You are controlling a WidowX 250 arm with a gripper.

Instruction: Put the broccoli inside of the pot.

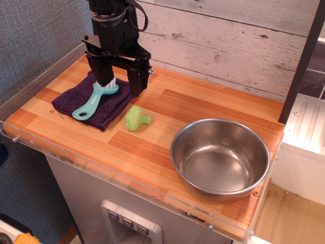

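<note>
Observation.image, single view, items as I log them from my remote station. Broccoli [136, 118]: light-green toy lying on its side on the wooden counter [203, 109], just beside the purple cloth [104, 109], well apart from the pot [220, 157]. I judge it light, stiff and a little slick; best taken across the bumpy head. Pot: steel, upright, nothing inside. Claw [120, 79]: fingers spread wide, holding nothing, poised over the cloth behind the broccoli; its image-left finger stands over the bristle end of the teal brush [95, 99], contact unclear.
</note>
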